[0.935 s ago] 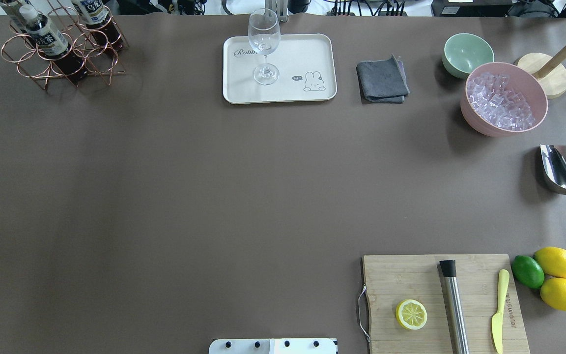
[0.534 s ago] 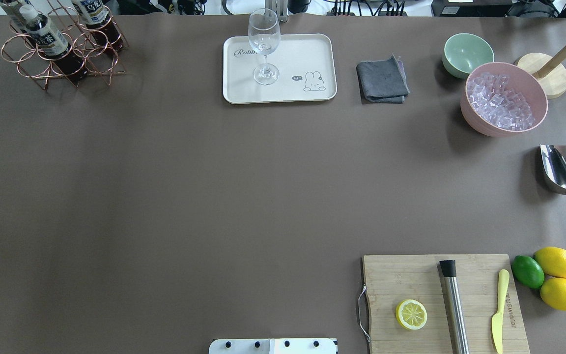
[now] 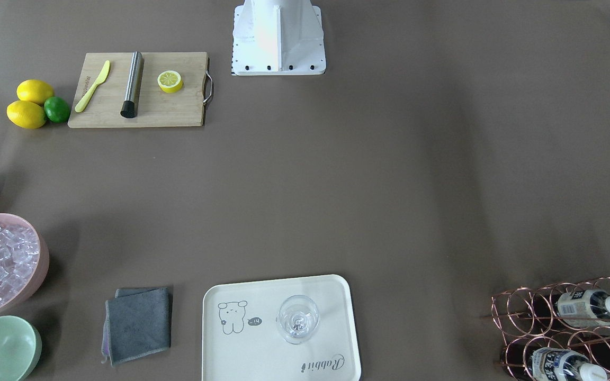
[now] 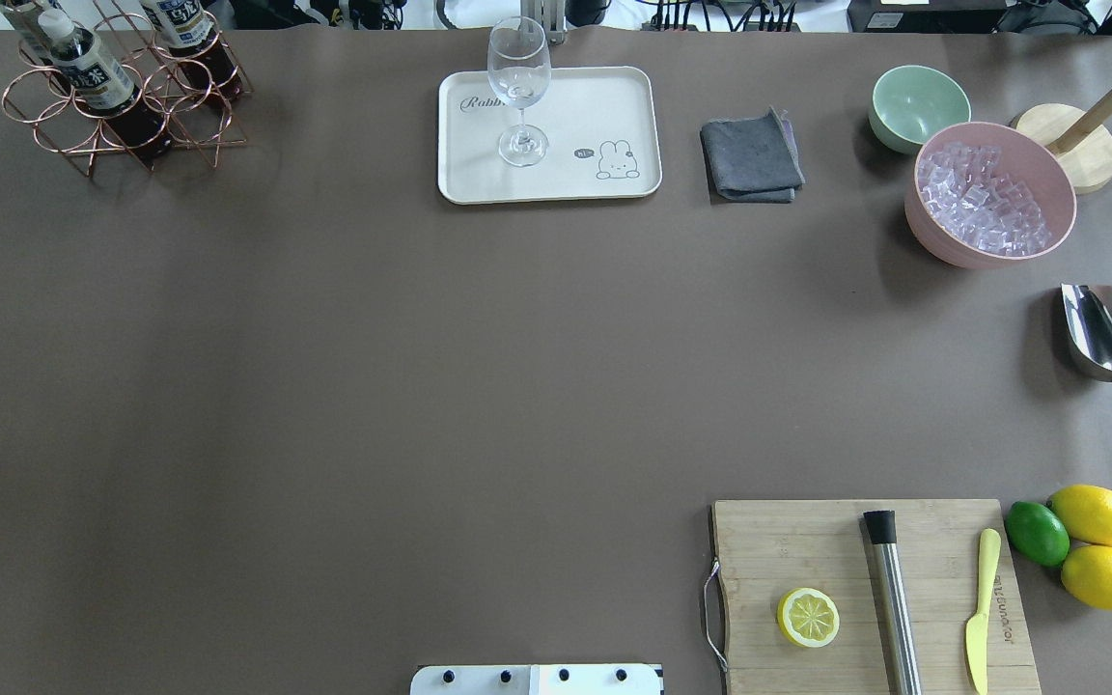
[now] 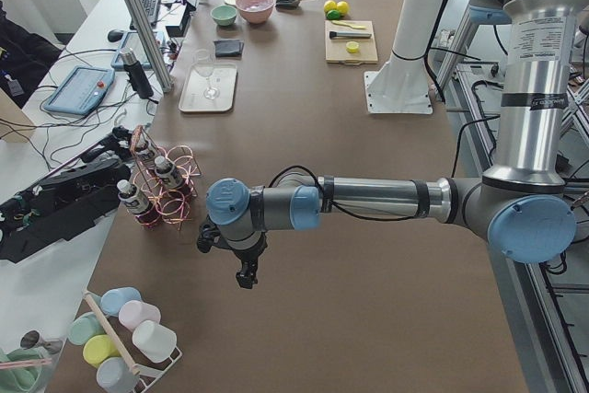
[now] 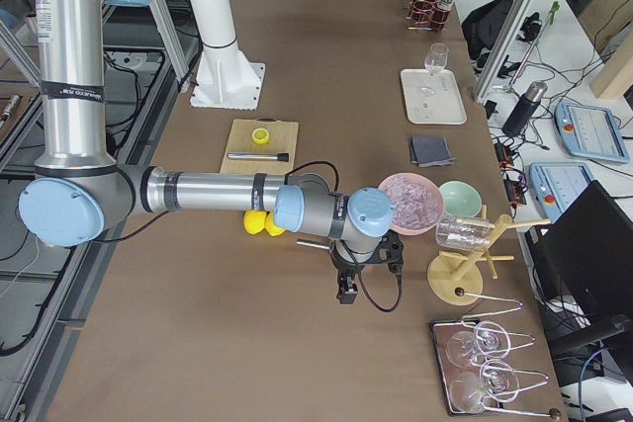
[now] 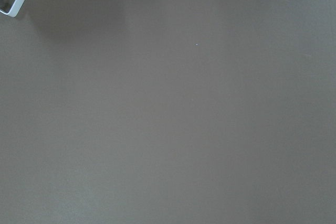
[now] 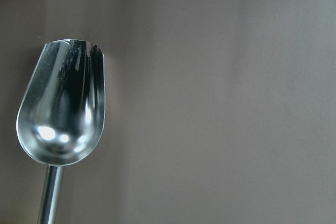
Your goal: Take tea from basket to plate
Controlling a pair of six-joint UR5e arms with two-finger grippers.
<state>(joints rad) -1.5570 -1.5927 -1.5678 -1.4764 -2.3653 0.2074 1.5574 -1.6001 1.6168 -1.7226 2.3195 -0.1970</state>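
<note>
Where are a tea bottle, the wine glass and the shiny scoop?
tea bottle [image 4: 95, 75]: overhead exterior view, on its label.
wine glass [image 4: 518, 60]: overhead exterior view, on its bowl.
scoop [image 8: 62, 111]: right wrist-mounted view, inside its shiny bowl.

Tea [image 4: 93, 72] sits in the basket [image 4: 155, 106], glass [image 4: 518, 75] on the plate [image 4: 614, 97].

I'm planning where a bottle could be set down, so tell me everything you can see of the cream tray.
The plate is a cream-white rectangular tray, plastic-looking, with rounded corners and a raised rim. It lies flat on the table, bearing a cartoon animal drawing and "Rabbit" script. A wine glass stands upright on it near the script; the rest is bare. A folded grey cloth lies beside it, apart.
</note>
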